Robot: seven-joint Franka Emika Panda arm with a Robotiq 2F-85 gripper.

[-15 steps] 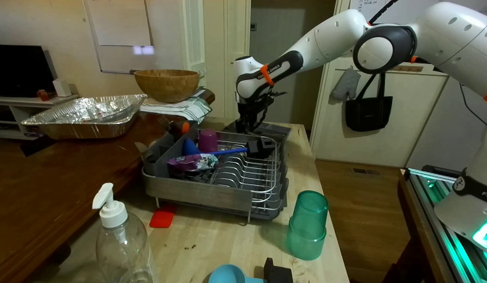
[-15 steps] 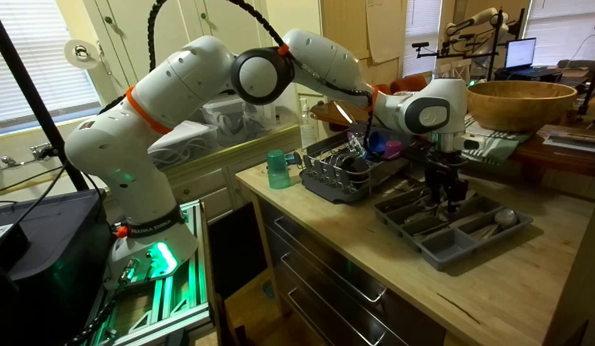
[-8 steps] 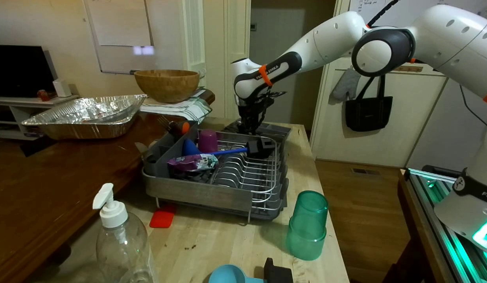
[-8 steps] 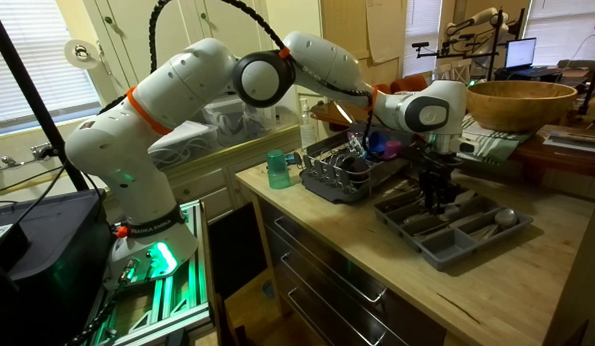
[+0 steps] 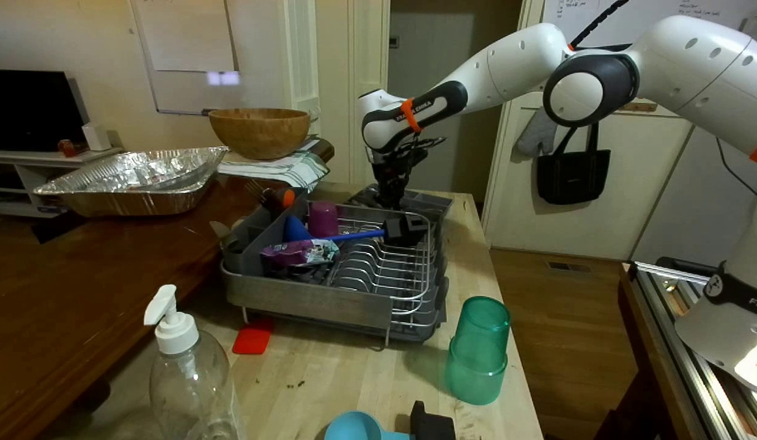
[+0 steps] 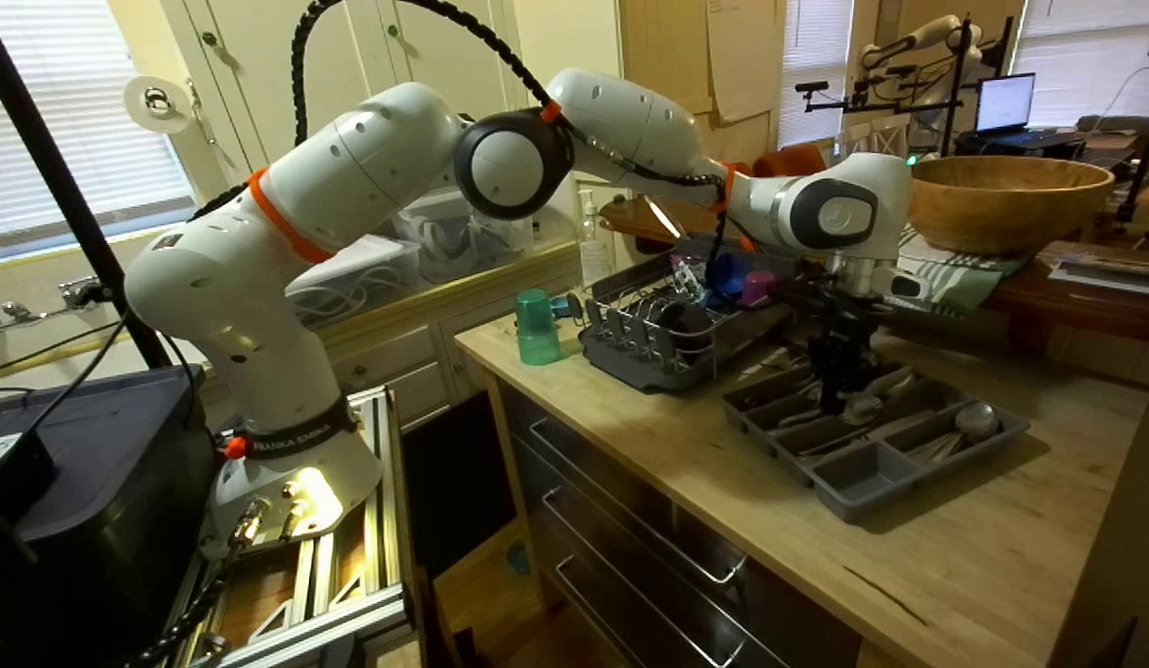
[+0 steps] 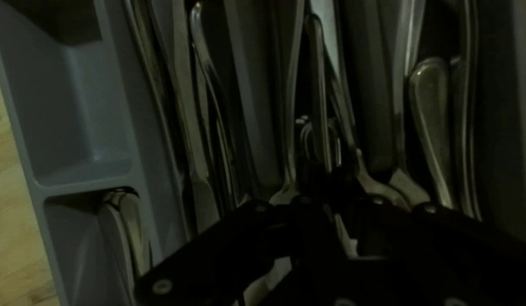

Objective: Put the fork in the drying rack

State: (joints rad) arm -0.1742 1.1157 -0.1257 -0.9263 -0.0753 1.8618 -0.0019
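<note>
My claw [image 7: 330, 182] points tips-down into the gray cutlery tray [image 6: 870, 473], which sits on the wooden counter [image 6: 992, 547]. In the wrist view a thin handle [image 7: 320, 85] runs from 12 o'clock down to the tips. It is dark in there, and I cannot tell whether the claw is apart or clamped on that handle. I see the fork [image 7: 306, 136] in the tray: its small prongs show dimly just past the tips, toward 12 o'clock, with the thin handle crossing in front. I cannot tell whether prongs and handle are one piece. A round spoon [image 6: 976, 420] lies in the tray at 3 o'clock from the claw in an exterior view.

There the drying rack [image 6: 635, 367] stands near the tray, at 10 o'clock from the claw. I can make out a purple cup [image 5: 323, 219], a blue-handled tool [image 5: 360, 234] and a purple wrapper [image 5: 299, 252] in the rack. From the rack, in an exterior view, stacked green cups [image 5: 478, 351] stand at 4 o'clock, a pump bottle [image 5: 192, 379] at 8 and a foil pan [image 5: 143, 203] at 10. A wooden bowl [image 6: 1011, 211] is between 1 and 2 o'clock from the claw in an exterior view.
</note>
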